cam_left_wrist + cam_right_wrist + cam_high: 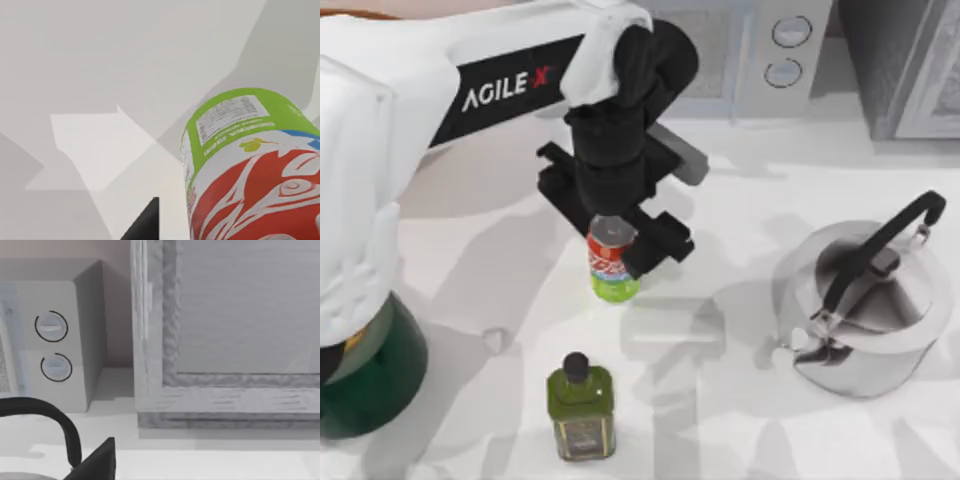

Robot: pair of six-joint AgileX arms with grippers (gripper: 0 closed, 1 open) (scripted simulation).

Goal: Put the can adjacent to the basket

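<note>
- Left gripper [616, 250] jaws clamp the can [612, 262] near its top; green base hangs below them
- Olive bottle [581, 405] on the counter [720, 420] in front of the jaws
- Right jaws: cannot tell

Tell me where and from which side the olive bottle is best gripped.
Probably the olive bottle is best taken across its flat-sided body below the black cap, coming from above. It lies open from above on the table, apart from the can that the left gripper holds.
</note>
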